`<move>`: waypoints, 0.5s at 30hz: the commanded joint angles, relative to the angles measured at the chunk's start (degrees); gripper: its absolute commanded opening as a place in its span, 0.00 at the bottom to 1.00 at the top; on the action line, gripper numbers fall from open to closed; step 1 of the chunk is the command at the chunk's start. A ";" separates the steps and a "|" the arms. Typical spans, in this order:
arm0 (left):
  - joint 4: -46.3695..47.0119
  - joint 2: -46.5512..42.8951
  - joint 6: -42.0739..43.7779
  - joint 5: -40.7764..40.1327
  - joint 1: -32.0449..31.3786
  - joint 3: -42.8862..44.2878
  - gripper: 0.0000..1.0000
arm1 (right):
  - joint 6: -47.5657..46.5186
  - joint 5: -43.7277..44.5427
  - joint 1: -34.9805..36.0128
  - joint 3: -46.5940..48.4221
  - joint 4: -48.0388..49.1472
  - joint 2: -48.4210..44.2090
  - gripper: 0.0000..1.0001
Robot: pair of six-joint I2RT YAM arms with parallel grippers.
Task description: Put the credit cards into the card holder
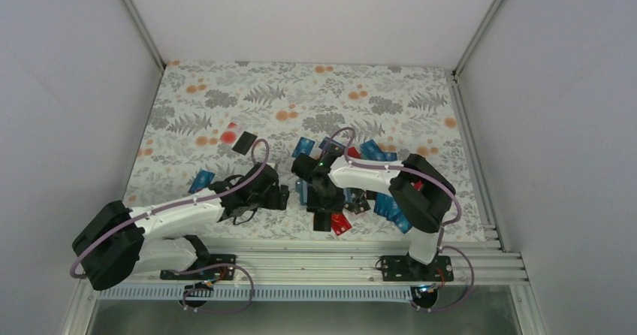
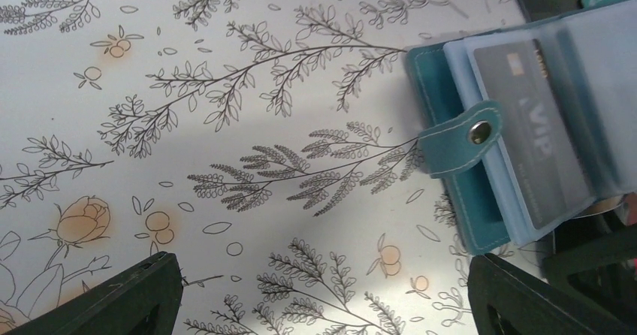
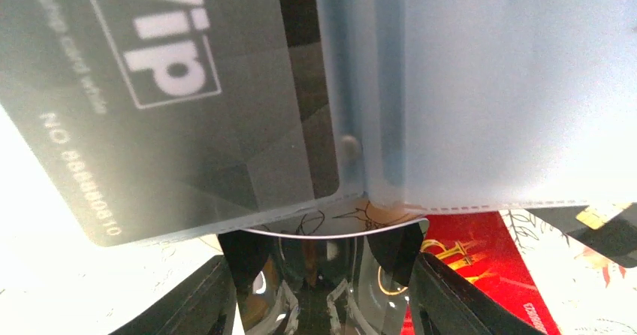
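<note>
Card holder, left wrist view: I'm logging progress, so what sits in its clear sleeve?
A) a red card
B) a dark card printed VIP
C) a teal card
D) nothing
B: a dark grey card printed VIP shows through the card holder and its clear sleeve, beside the snap strap.

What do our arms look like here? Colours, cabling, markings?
Both match: left arm and right arm have white links, black joint housings and black jaws. A lilac cable loops along each. A green light glows near the right wrist.
</note>
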 commanded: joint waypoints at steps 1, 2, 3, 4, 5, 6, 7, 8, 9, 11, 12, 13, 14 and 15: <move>-1.53 -2.44 -1.10 0.70 -0.21 1.97 0.95 | -0.03 2.27 0.42 -0.93 1.37 -3.85 0.54; -1.69 -2.88 -1.08 0.94 -0.36 2.11 0.95 | 0.01 2.17 0.45 -1.04 1.33 -4.32 0.54; -1.92 -3.29 -1.17 1.24 -0.47 2.25 0.95 | 0.03 2.06 0.43 -1.21 1.33 -4.93 0.55; -2.11 -3.70 -1.19 1.42 -0.56 2.38 0.94 | 0.10 1.95 0.47 -1.46 1.28 -5.59 0.54; -2.17 -4.38 -1.16 1.69 -0.66 2.50 0.94 | 0.13 1.77 0.43 -1.66 1.37 -6.36 0.54; -2.24 -4.92 -1.17 2.16 -0.73 2.56 0.95 | 0.22 1.60 0.42 -1.93 1.44 -7.08 0.54; -2.20 -5.64 -1.19 2.61 -0.79 2.56 0.94 | 0.31 1.51 0.47 -2.26 1.47 -7.87 0.55; -2.10 -6.30 -1.22 3.21 -0.83 2.53 0.95 | 0.28 1.23 0.43 -2.40 1.55 -8.70 0.55; -2.08 -6.93 -1.12 3.91 -0.84 2.55 0.94 | 0.37 0.83 0.44 -2.52 1.77 -9.30 0.55; -1.54 -8.26 -0.65 5.98 -0.84 2.52 0.94 | 0.31 -0.04 0.43 -2.71 2.22 -11.34 0.55; -1.11 -9.09 -0.20 7.43 -0.86 2.34 0.94 | 0.20 0.04 0.42 -2.53 2.16 -11.92 0.55; -0.33 -9.90 0.29 9.23 -0.84 2.29 0.94 | 0.04 0.05 0.40 -2.18 2.10 -12.42 0.55; 0.47 -10.69 1.00 11.32 -0.87 2.30 0.94 | -0.25 0.08 0.22 -1.83 2.12 -13.04 0.56; 1.25 -11.48 1.43 13.18 -0.86 2.27 0.93 | -0.52 0.21 0.02 -1.50 2.05 -13.50 0.56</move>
